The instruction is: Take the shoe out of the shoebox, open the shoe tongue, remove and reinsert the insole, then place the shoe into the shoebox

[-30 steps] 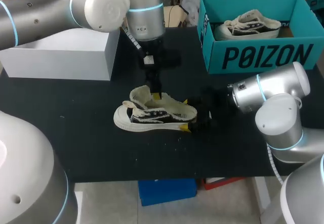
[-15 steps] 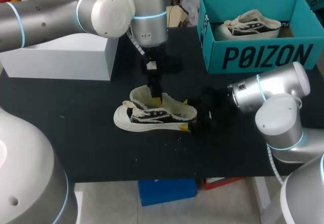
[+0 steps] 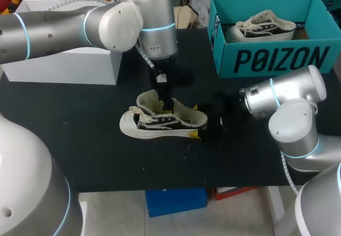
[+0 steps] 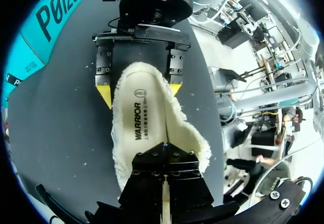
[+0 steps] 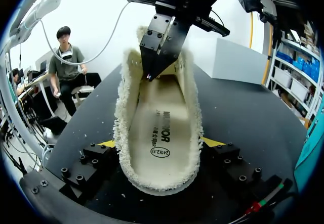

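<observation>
Upper left of the head view there's a white rectangular box (image 3: 64,65) on the black desk (image 3: 80,156), not part of the action as far as I can see.

Just right of it, the left tool (image 3: 166,102) drops straight down into the mouth of the cream-and-black canvas sneaker with the fleecy lining (image 3: 160,123). The sneaker stands on its sole in the middle of the frame, toe pointing left. That tool's fingers are pressed together, with the tips in plain view over the toe end of the cream printed insole (image 5: 159,128). Honestly can't tell if they've got anything pinched.

At the heel end, the right tool (image 3: 195,121) has one yellow tip on each side of the heel, both pressing in, so it's clamped on the sneaker. Upper right is the teal cardboard shoebox (image 3: 266,60) with a second sneaker (image 3: 261,27) lying in it.

What I'd worry about:
- If the left tool only has fluff, a pull would probably slip off and leave the insole where it is.
- If it catches the lining along with the insole, the whole sneaker could lift or twist.
- The right tool is only squeezing a soft heel wall, which could buckle and let go.
- The insole could also fold and jam under the tongue on the way out.
</observation>
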Tool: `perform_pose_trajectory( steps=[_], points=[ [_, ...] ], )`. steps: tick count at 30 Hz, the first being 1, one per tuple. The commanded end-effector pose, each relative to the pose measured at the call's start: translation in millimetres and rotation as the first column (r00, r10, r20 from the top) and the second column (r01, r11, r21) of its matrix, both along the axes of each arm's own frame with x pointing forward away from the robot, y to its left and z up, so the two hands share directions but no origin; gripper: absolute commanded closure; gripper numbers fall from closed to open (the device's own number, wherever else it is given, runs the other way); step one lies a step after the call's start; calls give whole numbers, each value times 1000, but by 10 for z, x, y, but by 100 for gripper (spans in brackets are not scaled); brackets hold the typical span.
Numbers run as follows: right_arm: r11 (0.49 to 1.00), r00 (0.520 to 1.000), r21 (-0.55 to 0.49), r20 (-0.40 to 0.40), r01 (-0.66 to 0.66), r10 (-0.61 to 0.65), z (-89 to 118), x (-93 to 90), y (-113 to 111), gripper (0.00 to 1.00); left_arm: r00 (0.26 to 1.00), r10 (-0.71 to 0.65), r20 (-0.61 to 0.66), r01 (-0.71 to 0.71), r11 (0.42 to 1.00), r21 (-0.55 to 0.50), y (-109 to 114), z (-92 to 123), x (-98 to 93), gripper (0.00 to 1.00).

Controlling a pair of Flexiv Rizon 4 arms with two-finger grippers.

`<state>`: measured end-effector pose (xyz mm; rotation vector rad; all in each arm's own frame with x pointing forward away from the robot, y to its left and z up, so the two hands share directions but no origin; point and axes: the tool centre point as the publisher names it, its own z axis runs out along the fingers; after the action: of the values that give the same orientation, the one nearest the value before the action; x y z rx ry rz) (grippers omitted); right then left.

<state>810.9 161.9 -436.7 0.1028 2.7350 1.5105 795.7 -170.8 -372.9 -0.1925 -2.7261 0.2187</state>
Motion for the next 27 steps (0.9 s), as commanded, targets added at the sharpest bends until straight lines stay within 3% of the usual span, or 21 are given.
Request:
perform_pose_trajectory(
  steps=[1, 27],
  points=[
    [1000, 1000, -2, -2, -1, 1, -3, 5, 3, 100, 1000, 2, -19, -2, 1000, -4, -32, -110, -30, 100],
    [1000, 1000, -2, -2, -1, 1, -3, 5, 3, 100, 999, 15, -43, -13, 999, 36, -103, -349, -171, 100]
  ],
)
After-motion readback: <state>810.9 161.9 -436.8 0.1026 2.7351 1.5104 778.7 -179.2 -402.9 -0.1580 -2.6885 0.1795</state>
